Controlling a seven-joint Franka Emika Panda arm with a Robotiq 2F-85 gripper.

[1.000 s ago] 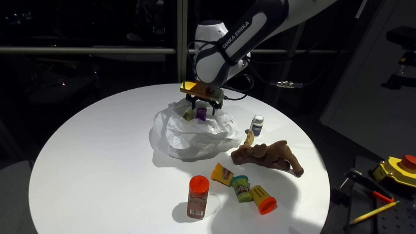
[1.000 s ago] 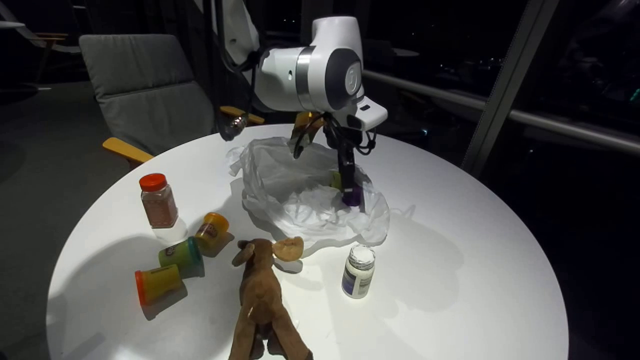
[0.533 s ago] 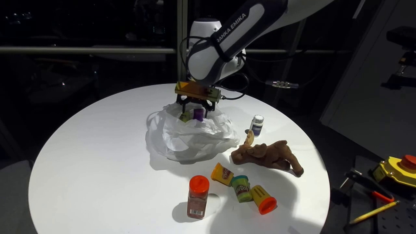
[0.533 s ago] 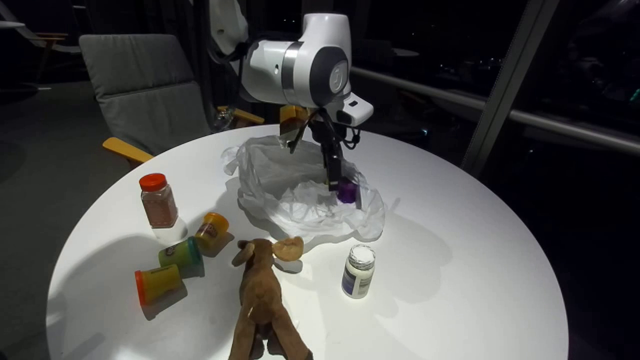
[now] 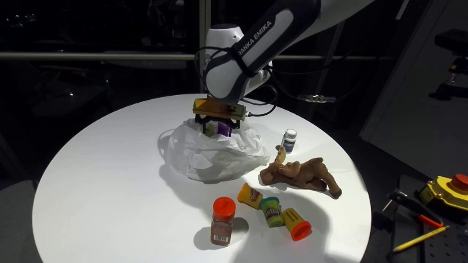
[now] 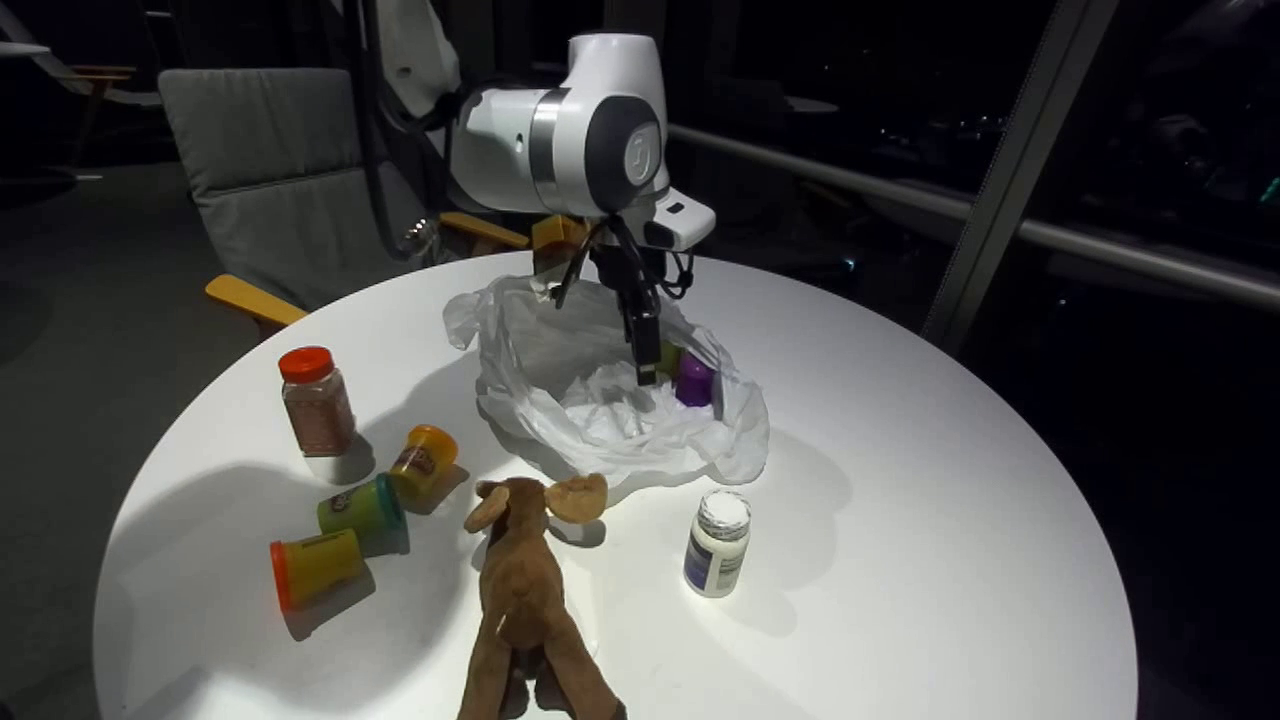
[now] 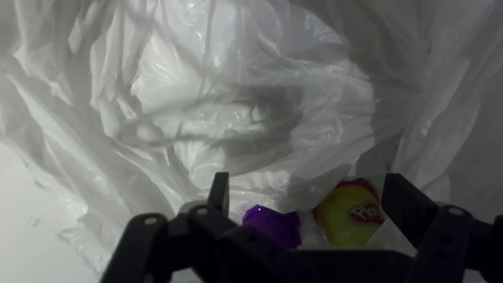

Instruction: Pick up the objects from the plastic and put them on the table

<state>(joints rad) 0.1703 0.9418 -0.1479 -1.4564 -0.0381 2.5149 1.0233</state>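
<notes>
1. Purple tub (image 7: 271, 226), yellow tub (image 7: 349, 214): inside the plastic bag (image 5: 215, 160), just off your gripper (image 7: 306, 188), on the side opposite the wrist camera (image 5: 219, 109); long axes unclear.
2. You have it spread, holding nothing; likely shift across before closing.
3. Bag wall (image 6: 745, 420) just past them could snag you.
4. Farther out: white bottle (image 6: 716, 550), plush moose (image 6: 522, 580).

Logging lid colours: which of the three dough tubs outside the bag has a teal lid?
The green tub, in the middle; the yellow-orange-lidded tub and the red-orange-lidded tub flank it.
</notes>
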